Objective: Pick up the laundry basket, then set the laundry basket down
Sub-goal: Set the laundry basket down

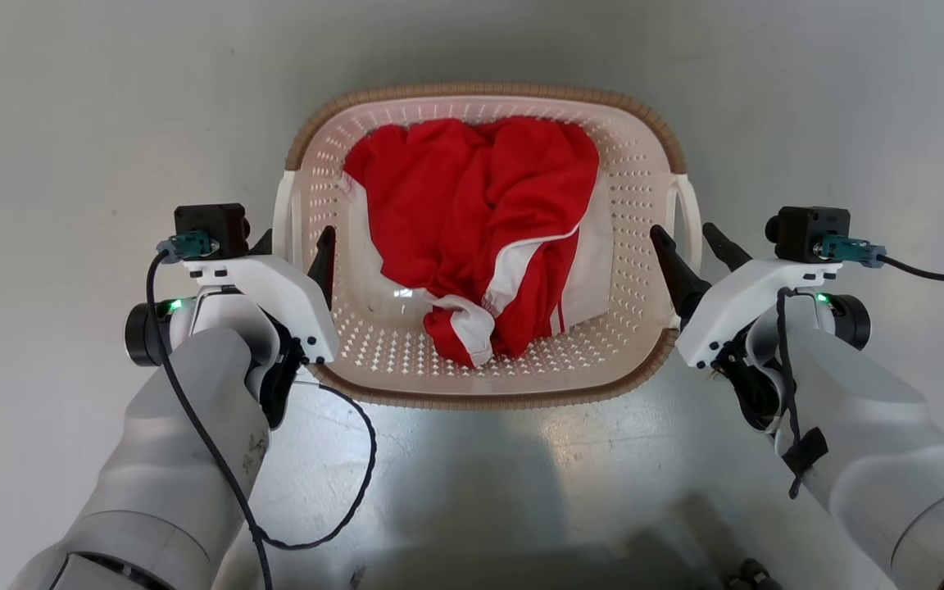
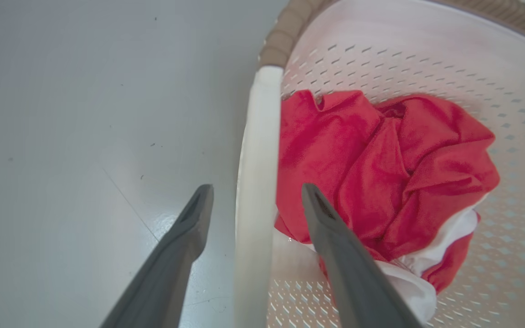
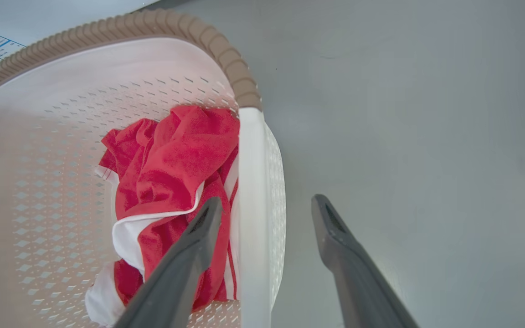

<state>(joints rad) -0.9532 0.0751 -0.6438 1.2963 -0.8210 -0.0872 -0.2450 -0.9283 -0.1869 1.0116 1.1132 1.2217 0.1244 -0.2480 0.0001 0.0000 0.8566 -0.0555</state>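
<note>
Head view: laundry basket (image 1: 636, 164) lengthwise left-right, left claw (image 1: 296, 236) and right claw (image 1: 683, 230) wide.

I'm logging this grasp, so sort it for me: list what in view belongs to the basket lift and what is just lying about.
Belongs to the job:
laundry basket
left end effector, open astride the left handle
right end effector, open astride the right handle

Just there:
red and white garment, inside the basket
floor
black cable by the left arm
</note>
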